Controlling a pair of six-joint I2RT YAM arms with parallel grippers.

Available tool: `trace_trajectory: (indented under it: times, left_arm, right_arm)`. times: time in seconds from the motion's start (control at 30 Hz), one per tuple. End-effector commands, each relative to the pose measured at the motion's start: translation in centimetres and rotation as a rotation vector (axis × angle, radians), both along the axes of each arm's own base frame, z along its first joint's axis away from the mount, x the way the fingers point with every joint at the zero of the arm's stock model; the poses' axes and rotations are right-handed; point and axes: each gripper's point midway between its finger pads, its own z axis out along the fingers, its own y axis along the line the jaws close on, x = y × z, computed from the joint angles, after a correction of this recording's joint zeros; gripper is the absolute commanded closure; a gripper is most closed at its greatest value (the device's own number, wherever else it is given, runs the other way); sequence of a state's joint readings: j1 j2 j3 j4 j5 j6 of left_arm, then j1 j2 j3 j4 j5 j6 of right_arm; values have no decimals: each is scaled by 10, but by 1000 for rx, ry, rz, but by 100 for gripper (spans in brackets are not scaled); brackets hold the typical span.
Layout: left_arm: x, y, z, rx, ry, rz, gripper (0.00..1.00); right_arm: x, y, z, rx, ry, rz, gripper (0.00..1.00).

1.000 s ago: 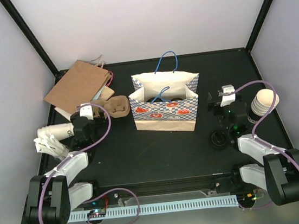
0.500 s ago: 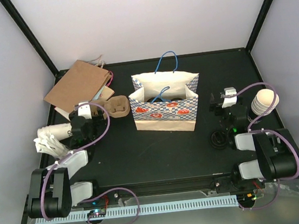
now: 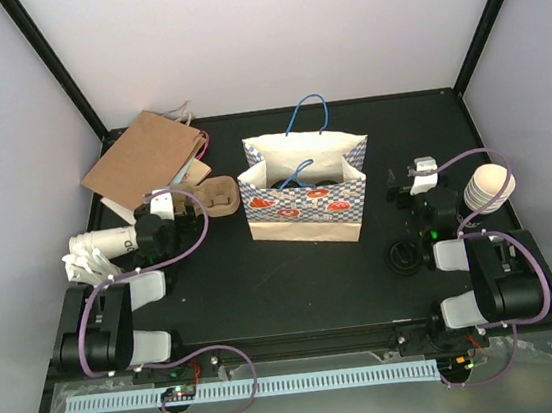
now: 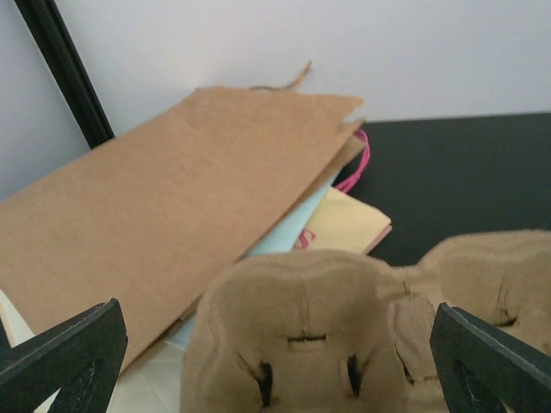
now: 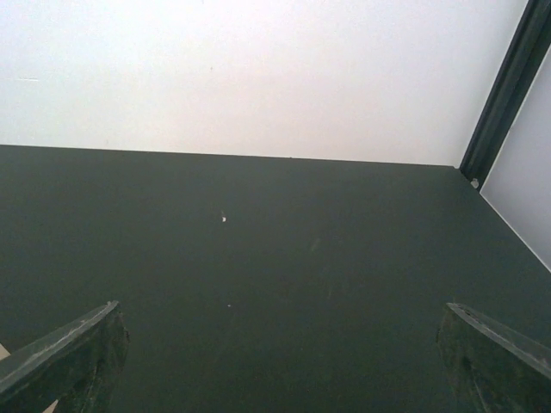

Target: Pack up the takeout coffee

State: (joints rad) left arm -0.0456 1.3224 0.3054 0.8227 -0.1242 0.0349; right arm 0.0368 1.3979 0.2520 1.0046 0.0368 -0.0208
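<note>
The blue-and-white checked paper bag point(image 3: 301, 201) stands open in the middle of the table. Black lids of the takeout coffee point(image 3: 324, 174) show inside its open top. My left gripper point(image 3: 169, 205) is open, well left of the bag. In the left wrist view the left gripper point(image 4: 275, 344) has a brown pulp cup carrier point(image 4: 301, 327) just ahead, between its spread fingers point(image 4: 73, 353) and not gripped. My right gripper point(image 3: 411, 184) hangs open to the right of the bag. The right wrist view shows the right gripper point(image 5: 280, 344) over bare black table point(image 5: 275, 258), with nothing between its fingers.
A flat brown paper bag point(image 3: 144, 157) lies at the back left, over coloured paper point(image 4: 344, 225). A lying stack of paper cups point(image 3: 99, 242) and white packets point(image 3: 87, 270) are at the left. An upright cup stack point(image 3: 485, 188) and black lids point(image 3: 403, 256) flank my right arm.
Both arms have shifted at their elbows. The left gripper has edged slightly right toward the carrier. The right gripper has barely shifted. Both stay open, and the bag has not moved.
</note>
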Motion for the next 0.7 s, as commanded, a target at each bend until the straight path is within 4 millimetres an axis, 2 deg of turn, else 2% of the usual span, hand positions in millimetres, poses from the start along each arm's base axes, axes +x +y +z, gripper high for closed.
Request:
trace_trajectory:
  times: [0.0,0.67]
  left_arm:
    - [9,-8,9,21,-55,-60,1]
    - [8,-8,6,11,-49,-62,1]
  right_arm:
    - [5,-1,16,4,-54,2,0]
    - [5,-1,16,4,-52,2,0]
